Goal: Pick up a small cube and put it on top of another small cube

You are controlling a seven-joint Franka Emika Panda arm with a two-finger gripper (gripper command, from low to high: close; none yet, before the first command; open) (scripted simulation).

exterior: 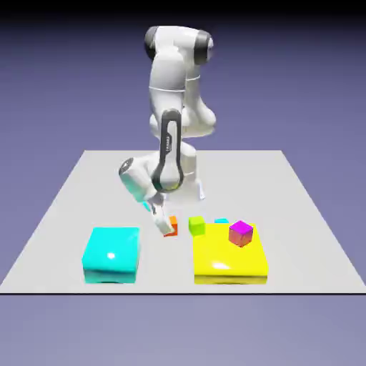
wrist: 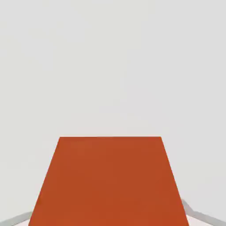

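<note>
The small orange cube (exterior: 171, 228) sits on the table in front of the arm, between the big cyan block and the yellow block. My gripper (exterior: 164, 226) is down on it and shut around it. In the hand view the orange cube (wrist: 110, 183) fills the lower middle, large, with a grey fingertip (wrist: 197, 215) showing at its lower right. The small lime-green cube (exterior: 196, 226) stands on the table just to the orange cube's right in the exterior view, at the yellow block's far edge, a short gap away.
A large flat cyan block (exterior: 111, 254) lies on the exterior view's left, a large flat yellow block (exterior: 230, 257) on its right. A magenta-topped cube (exterior: 241, 232) rests on the yellow block. A small cyan cube (exterior: 221, 221) peeks out behind it.
</note>
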